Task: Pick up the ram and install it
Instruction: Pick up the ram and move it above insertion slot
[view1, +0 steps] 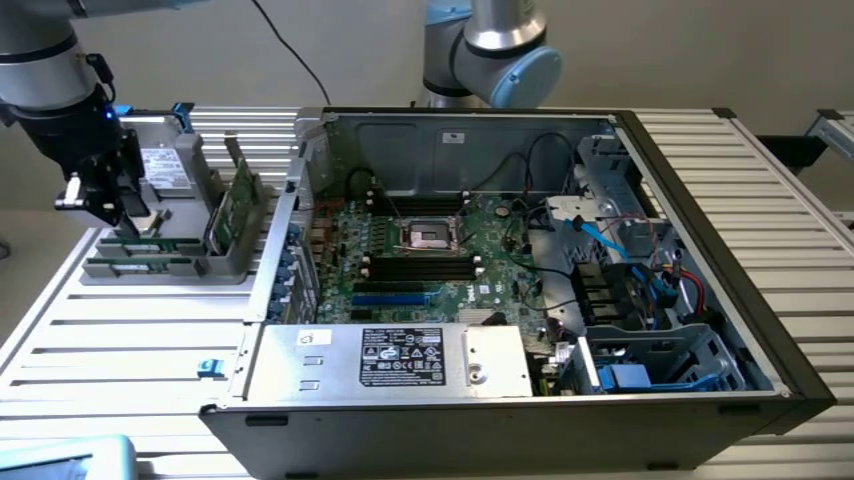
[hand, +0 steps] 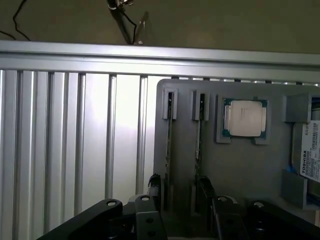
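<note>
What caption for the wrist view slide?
Open gripper poised over the grey holder, near two edge-on ram sticks, with the processor chip beside them.

This looks like a robotics lab set up for computer assembly. A slatted aluminium worktop (view1: 120, 340) carries an open computer case (view1: 694, 200) with its motherboard (view1: 501, 262) bare. A grey parts holder (view1: 147, 268) sits beside it, and an industrial robot arm (view1: 487, 45) stands before a plain wall (view1: 374, 40).

claw (hand: 179, 183) body, grey drive (hand: 306, 160) partly off-edge

Two ram sticks (hand: 168, 150), one processor chip (hand: 245, 118), one drive (hand: 311, 152)
</note>
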